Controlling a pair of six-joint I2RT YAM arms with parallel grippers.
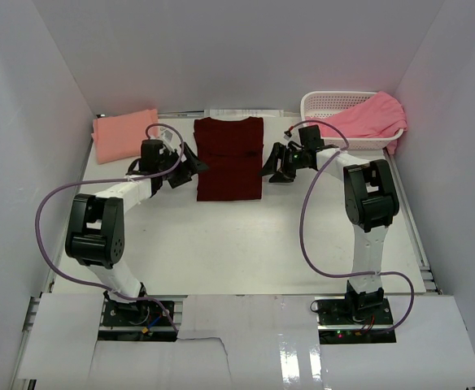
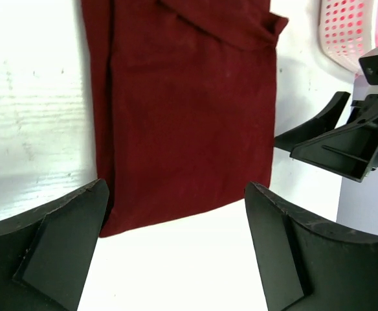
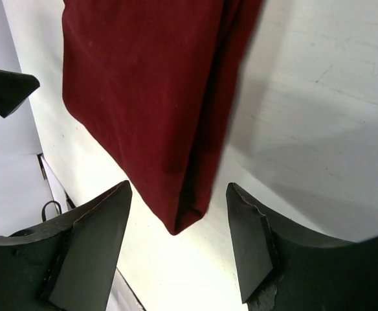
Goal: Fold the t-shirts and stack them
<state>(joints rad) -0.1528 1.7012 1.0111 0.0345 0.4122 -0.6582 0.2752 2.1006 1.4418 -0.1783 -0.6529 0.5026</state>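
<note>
The dark maroon t-shirt [image 1: 229, 158] lies folded into a tall rectangle at the back middle of the table. My left gripper [image 1: 195, 165] stands open at its left edge, and in the left wrist view my left gripper [image 2: 176, 188] has only the maroon t-shirt's [image 2: 189, 110] near edge and bare table between its fingers. My right gripper [image 1: 272, 165] is open at the shirt's right edge. In the right wrist view a folded corner of the maroon t-shirt [image 3: 150, 91] reaches between the fingers of my right gripper [image 3: 178, 186], untouched. A salmon-peach t-shirt [image 1: 124, 134] lies folded at back left. A brighter pink t-shirt [image 1: 368, 118] spills out of the basket.
The white lattice basket [image 1: 327, 101] stands at the back right corner, and its rim [image 2: 344, 32] also shows in the left wrist view. White walls close in the table on three sides. Purple cables loop off both arms.
</note>
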